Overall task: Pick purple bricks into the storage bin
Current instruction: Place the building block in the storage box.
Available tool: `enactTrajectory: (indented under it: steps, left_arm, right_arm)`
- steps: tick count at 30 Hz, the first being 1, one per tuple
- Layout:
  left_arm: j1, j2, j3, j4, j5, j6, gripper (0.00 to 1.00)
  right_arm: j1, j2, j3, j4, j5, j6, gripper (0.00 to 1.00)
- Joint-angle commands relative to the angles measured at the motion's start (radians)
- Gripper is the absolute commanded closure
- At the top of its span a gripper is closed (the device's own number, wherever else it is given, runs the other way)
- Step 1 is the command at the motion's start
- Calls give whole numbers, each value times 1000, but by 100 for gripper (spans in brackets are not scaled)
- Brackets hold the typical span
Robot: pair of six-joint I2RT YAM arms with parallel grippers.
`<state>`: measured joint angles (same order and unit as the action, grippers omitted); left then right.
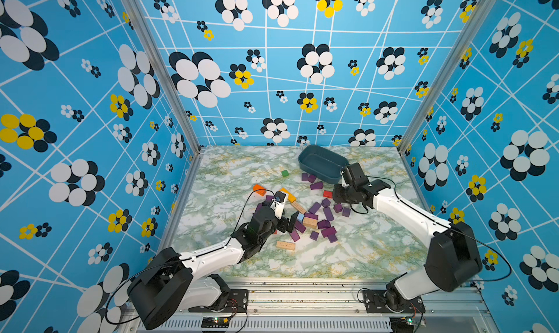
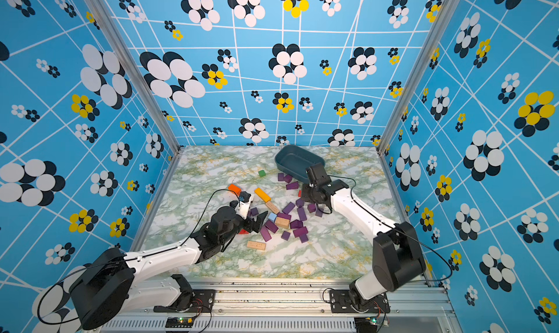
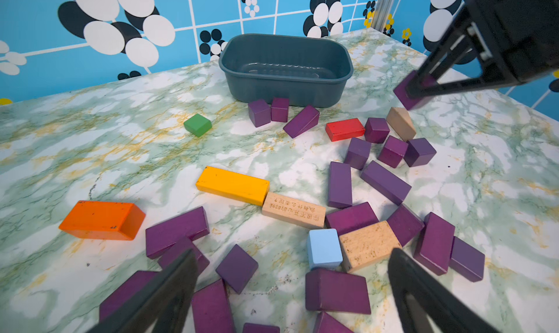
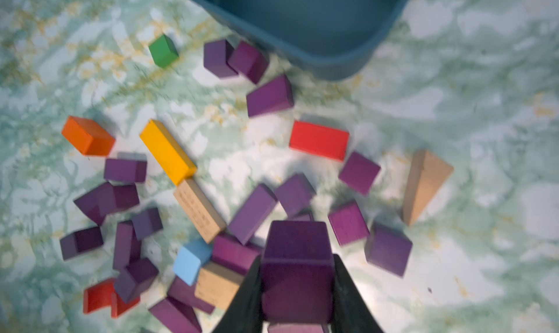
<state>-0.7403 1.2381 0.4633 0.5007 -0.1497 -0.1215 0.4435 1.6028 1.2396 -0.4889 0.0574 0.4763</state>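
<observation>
One purple cube is sitting clamped in my right jaws, off the surface. Empty storage bin is lying at the far side, just right of centre, in both top views; right arm's nearer. I'm hanging my left jaws wide apart over the loose purple bricks.

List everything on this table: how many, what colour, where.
storage bin: one, slate blue, empty, far side of the table.
purple bricks: roughly twenty, purple, scattered before the bin.
green cube: one, green, alone near the bin.
orange block: one, orange, pile's outer edge.
yellow bar: one, yellow, touching a tan bar's end.
red blocks: at least two, red, one by the bin.
tan wooden blocks: four, plain wood, in and around the purple pile.
light blue cube: one, pale blue, against a tan block.
left end effector: one, black, open above the near pile.
right end effector: one, black, shut on a purple brick above the table.
</observation>
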Motion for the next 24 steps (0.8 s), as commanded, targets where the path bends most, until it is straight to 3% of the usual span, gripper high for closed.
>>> enactTrajectory:
  steps: [1,13,15,19,24]
  left_arm:
    - [15,-27,-29,-5,-44,-19,0]
    - [95,-41,-35,-59,-45,-123,0]
    - [106,-41,-37,-63,-46,-125,1]
    - [124,-44,-36,-77,-54,-129,1]
    - [140,-70,3,-177,-75,-134,0]
  right_arm:
    - [-37,124,165,7,-15,-69,84]
    - [-147,565,702,-121,36,-85,80]
    - [-152,599,731,-124,38,-97,69]
    - [-153,582,718,-95,53,-137,38]
    - [-154,482,640,-88,54,-181,29]
